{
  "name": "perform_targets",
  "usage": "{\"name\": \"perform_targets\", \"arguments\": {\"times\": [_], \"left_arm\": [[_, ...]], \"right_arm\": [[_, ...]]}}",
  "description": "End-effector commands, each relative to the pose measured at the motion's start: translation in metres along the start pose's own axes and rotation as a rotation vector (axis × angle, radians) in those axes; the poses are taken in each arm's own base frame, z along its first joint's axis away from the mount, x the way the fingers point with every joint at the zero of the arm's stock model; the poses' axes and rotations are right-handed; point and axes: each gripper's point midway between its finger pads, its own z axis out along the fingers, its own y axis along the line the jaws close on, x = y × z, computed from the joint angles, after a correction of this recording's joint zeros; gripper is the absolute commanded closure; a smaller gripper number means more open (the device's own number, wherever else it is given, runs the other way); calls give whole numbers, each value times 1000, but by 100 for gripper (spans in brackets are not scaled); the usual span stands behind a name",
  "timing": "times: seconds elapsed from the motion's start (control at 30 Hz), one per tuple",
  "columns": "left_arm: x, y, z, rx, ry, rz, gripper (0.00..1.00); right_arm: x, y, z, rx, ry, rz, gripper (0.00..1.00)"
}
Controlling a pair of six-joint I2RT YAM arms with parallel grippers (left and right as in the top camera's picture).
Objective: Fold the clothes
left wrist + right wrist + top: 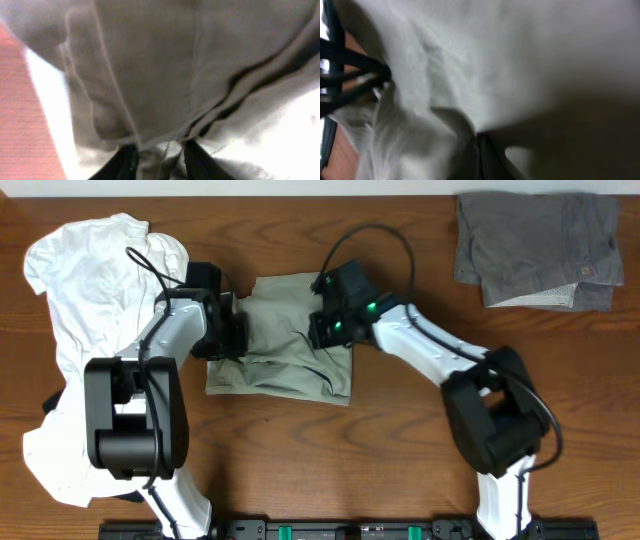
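Khaki shorts (pixel 150 75) fill both wrist views, lying mid-frame overhead on the counter (pixel 400 460). Left fingers (pixel 122 162) are letting go of a seam fold; right fingers (pixel 490 162) look clenched on cloth. Mid-fold, seemingly; next, draw the left gripper away from the cloth.

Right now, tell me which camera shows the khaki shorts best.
The overhead view. It shows the khaki shorts lying folded on the table, with nearly their whole outline visible. The left wrist view gives only a blurred close-up of seams and folds. The right wrist view shows just blurred pale cloth.
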Motion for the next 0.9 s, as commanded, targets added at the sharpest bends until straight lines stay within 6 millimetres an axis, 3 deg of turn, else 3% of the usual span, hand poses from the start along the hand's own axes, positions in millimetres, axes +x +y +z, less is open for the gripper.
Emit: {"name": "perform_targets", "arguments": {"times": [0.0, 0.17, 0.3, 0.43, 0.6, 0.87], "left_arm": [[-6, 6, -35, -41, -80, -12, 53], [-12, -1, -93, -21, -222, -20, 39], [-15, -4, -136, -5, -347, -14, 35], [-14, 0, -171, 0, -447, -28, 35], [-14, 10, -185, -5, -486, -52, 35], [-15, 11, -176, -9, -461, -57, 35]], "right_arm": [[14, 18, 13, -89, 63, 23, 99], [7, 16, 7, -119, 54, 36, 99], [0, 19, -10, -184, 69, 42, 98], [-8, 14, -43, -204, 84, 27, 79], [-2, 7, -68, -168, 138, -45, 60], [35, -6, -60, 9, 258, -172, 41]]}}
